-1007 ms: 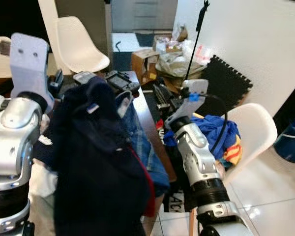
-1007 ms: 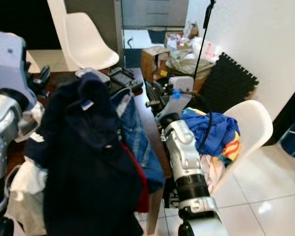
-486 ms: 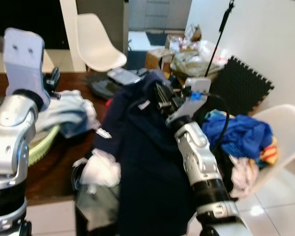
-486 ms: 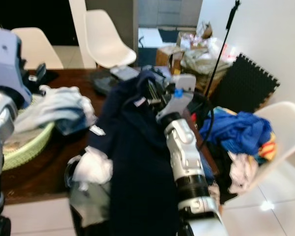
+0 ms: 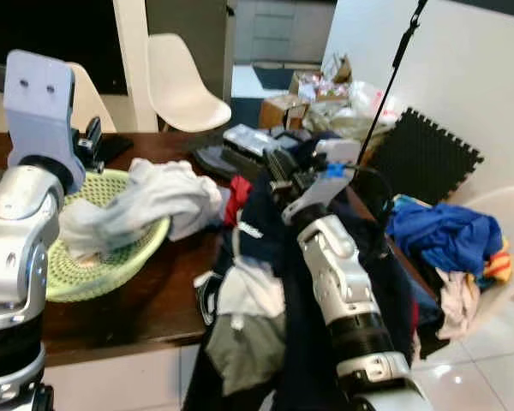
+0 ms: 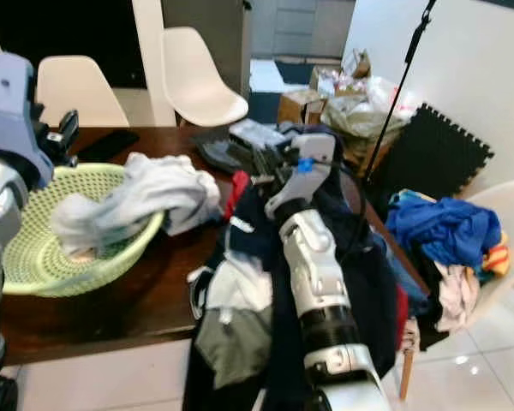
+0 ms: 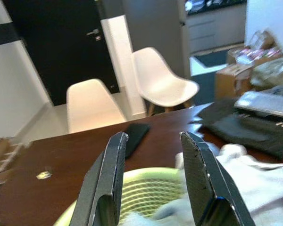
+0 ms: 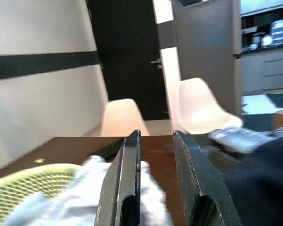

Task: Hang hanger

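Dark navy garment [image 5: 278, 282]: soft woven cloth, limp, draped beneath the right forearm and off the near edge of the bench [image 5: 146, 300]; a small white label shows near the collar. It presumably sits on the hanger, but no hanger can be made out. Judged light and floppy, prone to slide off a smooth arm; best held at the collar or at the hook, once found.

White and grey cloth [image 5: 240, 317]: crumpled, soft, hanging against the navy garment at the bench edge.

Right hand [image 8: 155, 179]: two long black fingers a narrow gap apart, nothing between them in the wrist view; raised over the bench beside the garment's collar.

Left hand [image 7: 153, 183]: fingers well apart, empty, held high above the basket.

Basket [image 5: 111, 257]: pale green plastic lattice, round, rigid, on the bench; holds a white and pale grey bundle of laundry [image 5: 154, 201], part spilling over the rim.

Bench: dark brown wood, smooth, slightly glossy.

White chairs [image 5: 184, 81]: moulded plastic shells beyond the bench; another at the right carries blue, yellow and pink clothes [image 5: 445, 235].

Black flat devices [image 5: 248, 145]: hard-cased, at the far end of the bench.
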You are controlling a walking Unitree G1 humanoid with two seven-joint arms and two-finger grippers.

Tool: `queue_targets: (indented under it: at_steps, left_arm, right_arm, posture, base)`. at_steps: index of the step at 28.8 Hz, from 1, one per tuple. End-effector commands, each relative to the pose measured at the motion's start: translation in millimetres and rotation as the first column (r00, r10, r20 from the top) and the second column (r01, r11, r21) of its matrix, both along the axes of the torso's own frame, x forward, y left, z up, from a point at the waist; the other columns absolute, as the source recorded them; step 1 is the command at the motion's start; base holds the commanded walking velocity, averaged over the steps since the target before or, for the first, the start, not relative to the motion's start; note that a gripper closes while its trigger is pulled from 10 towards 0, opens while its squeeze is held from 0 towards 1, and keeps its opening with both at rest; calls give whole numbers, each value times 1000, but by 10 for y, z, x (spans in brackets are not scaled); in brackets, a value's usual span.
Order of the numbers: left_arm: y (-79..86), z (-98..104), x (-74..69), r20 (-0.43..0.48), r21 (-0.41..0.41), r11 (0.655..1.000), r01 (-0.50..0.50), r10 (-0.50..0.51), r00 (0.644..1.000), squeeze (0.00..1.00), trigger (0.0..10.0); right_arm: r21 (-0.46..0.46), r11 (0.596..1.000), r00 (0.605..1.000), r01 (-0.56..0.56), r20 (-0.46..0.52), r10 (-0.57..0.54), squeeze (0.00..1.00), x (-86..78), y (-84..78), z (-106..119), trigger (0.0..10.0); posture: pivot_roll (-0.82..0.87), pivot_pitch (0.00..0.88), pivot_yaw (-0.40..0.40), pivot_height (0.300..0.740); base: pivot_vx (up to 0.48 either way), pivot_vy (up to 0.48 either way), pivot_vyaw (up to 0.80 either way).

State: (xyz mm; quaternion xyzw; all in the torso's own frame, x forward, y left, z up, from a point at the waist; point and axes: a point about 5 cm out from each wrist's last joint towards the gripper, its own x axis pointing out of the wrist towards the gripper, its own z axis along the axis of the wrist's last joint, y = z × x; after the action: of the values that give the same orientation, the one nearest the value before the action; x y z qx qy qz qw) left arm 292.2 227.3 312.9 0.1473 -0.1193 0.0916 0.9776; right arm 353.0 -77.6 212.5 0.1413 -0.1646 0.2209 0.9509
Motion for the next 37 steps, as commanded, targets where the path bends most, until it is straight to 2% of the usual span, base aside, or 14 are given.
queue_targets:
  at_steps: [1,9,12,17,26,27,30,31,34,37]
  left_arm:
    - [11,-4,1,-9,4,1000,-2,2,1000,0,10000]
    - [34,6,-14,-10,3,1000,-6,6,1000,0,10000]
    - [64,-11,-27,-38,-17,1000,-10,9,999,0,10000]
    - [164,-18,-47,-41,-24,997,-73,72,997,0,10000]
    - [193,-25,-21,-43,-44,995,-92,90,995,0,10000]
    - [498,-93,-2,-106,-23,990,-142,139,985,0,10000]
    - [520,-92,-3,-111,-20,989,-145,142,984,0,10000]
    - [563,-132,15,-149,-25,990,-139,134,980,0,10000]
    - [613,-177,41,-170,-28,991,-128,121,978,0,10000]
    - [649,-388,180,-249,-87,996,-23,0,968,0,10000]
  right_arm:
    - [7,1000,1000,2,-12,-2,0,-2,-10,-25,10000]
    - [11,1000,1000,-2,-13,3,0,-6,-1,-29,10000]
    - [15,1000,1000,-3,-13,3,0,-10,8,-31,10000]
    - [17,1000,1000,1,-15,0,0,-21,3,-45,10000]
    - [15,1000,1000,14,-20,-14,0,-32,-43,-67,10000]
    - [62,998,999,18,45,-21,0,-41,-64,112,10000]
    - [68,997,998,23,51,-26,0,-40,-76,127,10000]
    - [70,997,998,33,53,-37,0,-28,-97,144,10000]
    - [67,997,998,42,51,-45,0,-18,-111,152,10000]
    - [36,998,998,53,31,-54,0,-3,-126,128,10000]
  posture:
    - [146,0,-57,740]
    - [151,0,-56,740]
    - [152,0,-54,740]
    - [147,0,-44,740]
    - [142,0,-35,740]
    - [140,0,-43,740]
    - [140,0,-43,740]
    - [139,0,-47,740]
    - [138,0,-50,740]
    - [127,0,-64,740]
  base:
    - [0,349,0]
    - [0,346,0]
    - [0,296,0]
    - [0,-461,0]
    - [0,-410,0]
    - [0,0,0]
    - [0,0,0]
    - [0,0,0]
    - [0,0,0]
    - [0,0,0]
